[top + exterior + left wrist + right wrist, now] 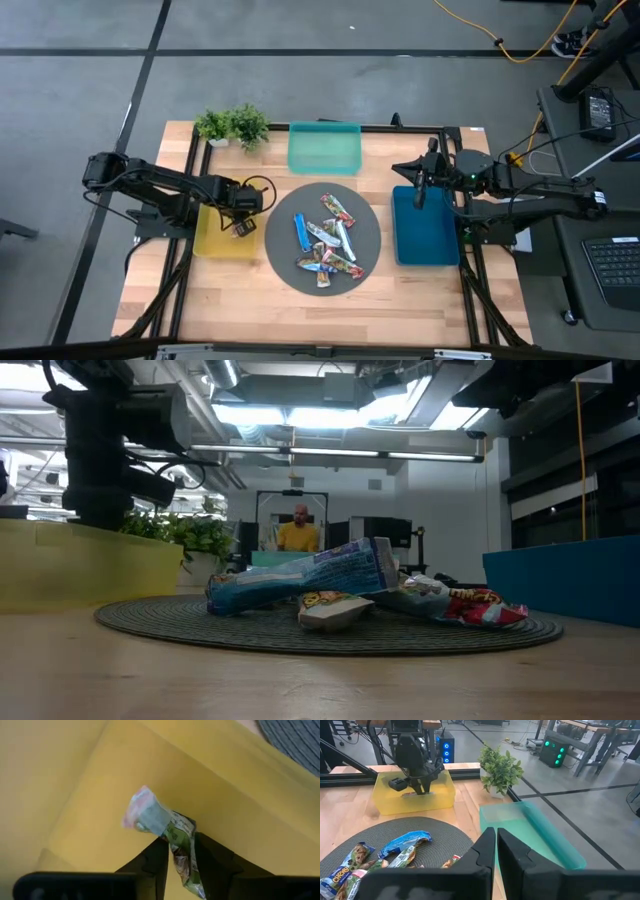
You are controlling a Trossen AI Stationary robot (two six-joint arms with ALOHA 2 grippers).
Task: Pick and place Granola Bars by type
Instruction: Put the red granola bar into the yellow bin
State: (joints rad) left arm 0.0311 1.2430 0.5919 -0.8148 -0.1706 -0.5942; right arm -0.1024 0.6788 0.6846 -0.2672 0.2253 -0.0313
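Over the yellow tray (222, 240) at the desk's left edge, the left end effector (180, 851) loosely pinches a green-wrapped bar (165, 827); it may snag on the parting fingers. The right end effector (496, 845) is closed and empty.

Both arms (160, 190) matte black w/ black cables; right arm (530, 190) has green LED.

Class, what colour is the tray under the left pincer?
Yellow tray, clearest in the right wrist view; left pincer hangs in it.
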